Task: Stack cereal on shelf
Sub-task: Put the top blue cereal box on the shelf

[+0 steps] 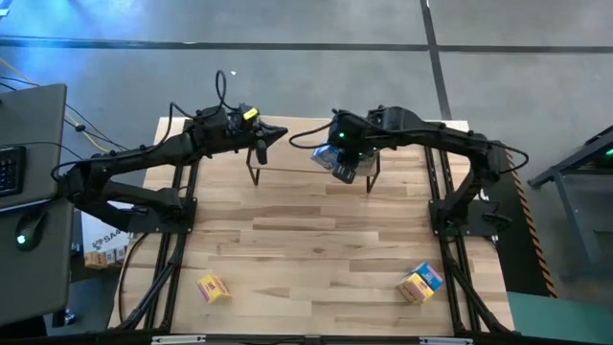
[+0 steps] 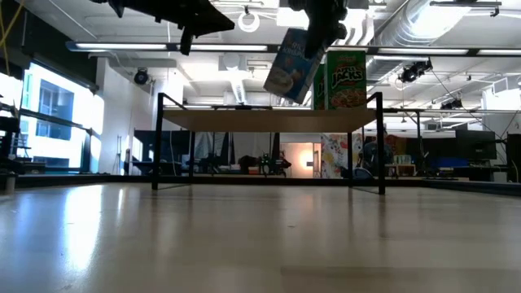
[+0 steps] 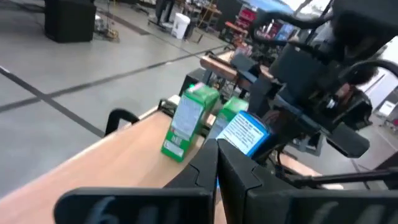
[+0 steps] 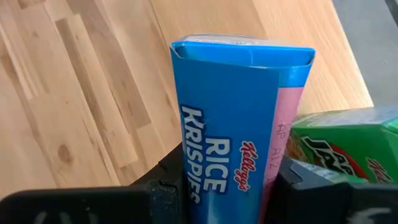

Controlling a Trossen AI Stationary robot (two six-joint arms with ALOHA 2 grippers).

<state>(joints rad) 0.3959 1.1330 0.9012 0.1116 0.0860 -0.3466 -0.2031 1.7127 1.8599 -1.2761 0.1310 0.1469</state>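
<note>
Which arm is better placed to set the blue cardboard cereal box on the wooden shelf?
Right. The right gripper holds the tilted blue cardboard cereal box just above the wood-topped shelf; the left gripper holds nothing.

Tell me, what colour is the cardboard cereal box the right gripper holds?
Blue with a pink side, clearest in the right wrist view.

The wooden table (image 1: 316,230) carries the shelf (image 2: 269,120) at its far edge. A yellow cereal box (image 1: 213,287) and a yellow-blue pair (image 1: 420,283) lie near its front; green boxes (image 2: 346,79) stand on the shelf.
</note>
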